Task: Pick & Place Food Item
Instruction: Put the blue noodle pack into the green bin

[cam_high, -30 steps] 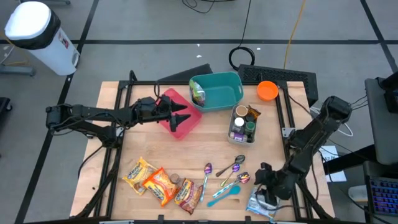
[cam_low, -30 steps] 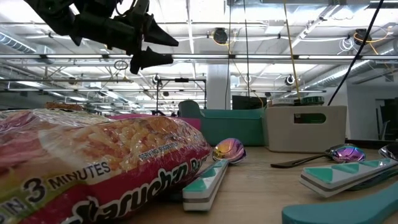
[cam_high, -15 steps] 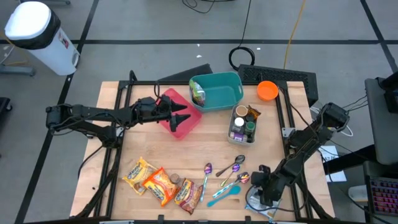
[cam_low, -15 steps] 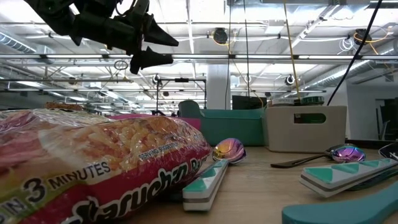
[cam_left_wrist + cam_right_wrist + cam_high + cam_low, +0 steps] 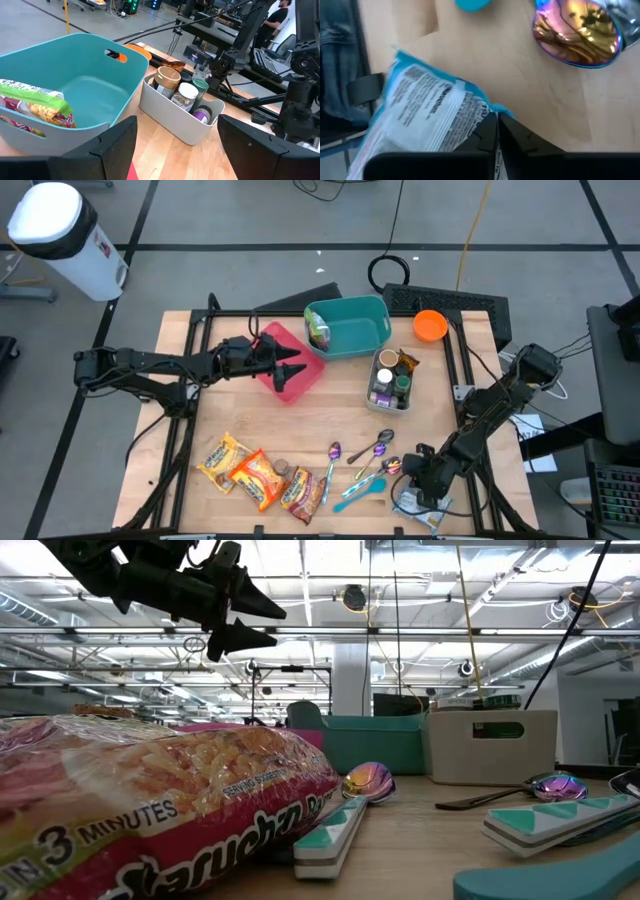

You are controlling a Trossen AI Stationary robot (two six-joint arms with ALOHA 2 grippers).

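Where it lies flat, blue-white packet (image 5: 427, 117) shows crinkled print.

The scene is lit evenly and brightly from above; rows of ceiling lamps (image 5: 420, 615) are seen glaring in the low view. Soft, short shadows are cast on the wooden table (image 5: 190, 430). Near the low camera, the ramen packet (image 5: 150, 800) is rendered large and slightly soft. Sharp highlights are reflected off the iridescent spoon (image 5: 577, 35). The blue packet (image 5: 425, 120) beside that spoon is blurred.
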